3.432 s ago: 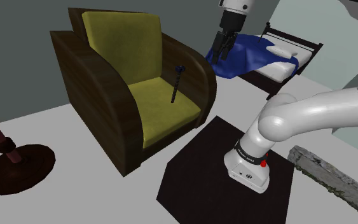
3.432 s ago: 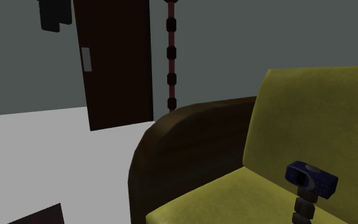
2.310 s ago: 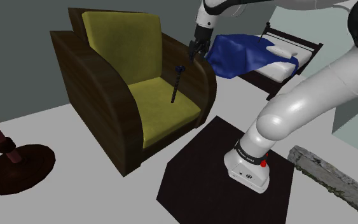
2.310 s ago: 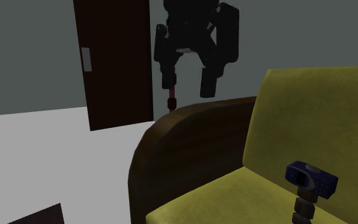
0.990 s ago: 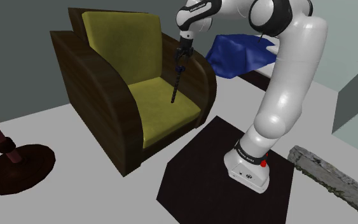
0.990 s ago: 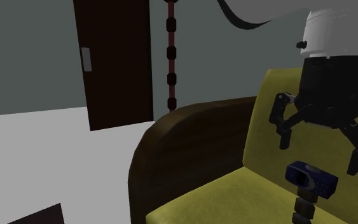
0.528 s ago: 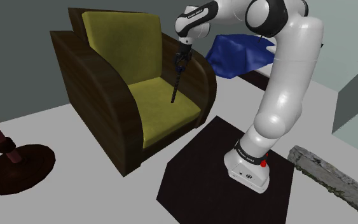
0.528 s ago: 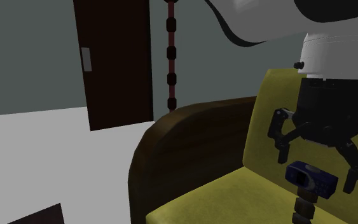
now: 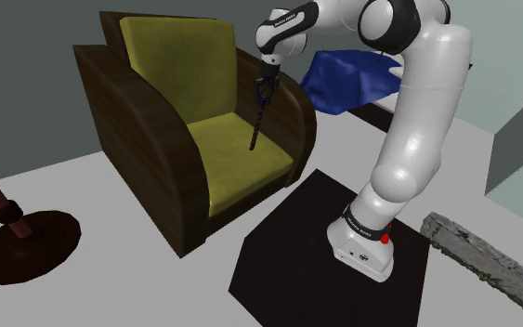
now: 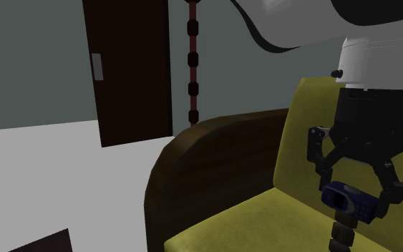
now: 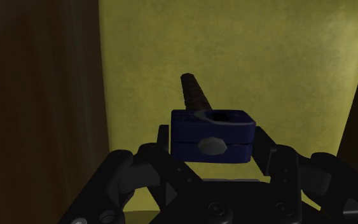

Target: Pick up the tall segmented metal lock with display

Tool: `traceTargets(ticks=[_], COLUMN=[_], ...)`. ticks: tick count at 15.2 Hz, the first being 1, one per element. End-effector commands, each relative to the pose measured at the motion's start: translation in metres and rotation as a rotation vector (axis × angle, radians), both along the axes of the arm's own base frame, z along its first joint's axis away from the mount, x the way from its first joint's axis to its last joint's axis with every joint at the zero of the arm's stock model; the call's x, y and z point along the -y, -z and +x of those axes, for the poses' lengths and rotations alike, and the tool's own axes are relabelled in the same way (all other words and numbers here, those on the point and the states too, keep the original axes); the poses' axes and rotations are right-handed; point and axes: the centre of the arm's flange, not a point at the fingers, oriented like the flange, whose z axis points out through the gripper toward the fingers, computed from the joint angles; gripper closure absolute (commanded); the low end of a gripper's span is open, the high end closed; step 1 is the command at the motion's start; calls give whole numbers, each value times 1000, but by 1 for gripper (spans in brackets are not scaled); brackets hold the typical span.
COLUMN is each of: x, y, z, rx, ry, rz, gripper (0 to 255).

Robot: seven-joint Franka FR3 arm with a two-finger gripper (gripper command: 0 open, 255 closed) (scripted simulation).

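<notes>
Blue-headed lock (image 11: pixel 213 124) caught in my gripper (image 10: pixel 353 197)
I see the jaws clamped on its head, segmented stem straight below the gripper

A yellow-cushioned armchair (image 9: pixel 203 139) with dark wooden arms stood on the pale floor (image 9: pixel 111 288), a blue blanket (image 9: pixel 345 79) behind it, a round wooden base (image 9: pixel 27 243) well apart, and a dark door (image 10: pixel 132 71) beyond.
</notes>
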Motion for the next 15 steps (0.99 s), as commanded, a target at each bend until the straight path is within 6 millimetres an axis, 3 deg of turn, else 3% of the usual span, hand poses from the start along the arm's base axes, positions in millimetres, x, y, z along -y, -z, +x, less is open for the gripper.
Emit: traceTargets(ticks=[1, 15], x=[0, 0], y=[0, -68], z=[0, 0], rx=[-1, -1], ry=[0, 0], rz=[0, 0], gripper=[255, 255])
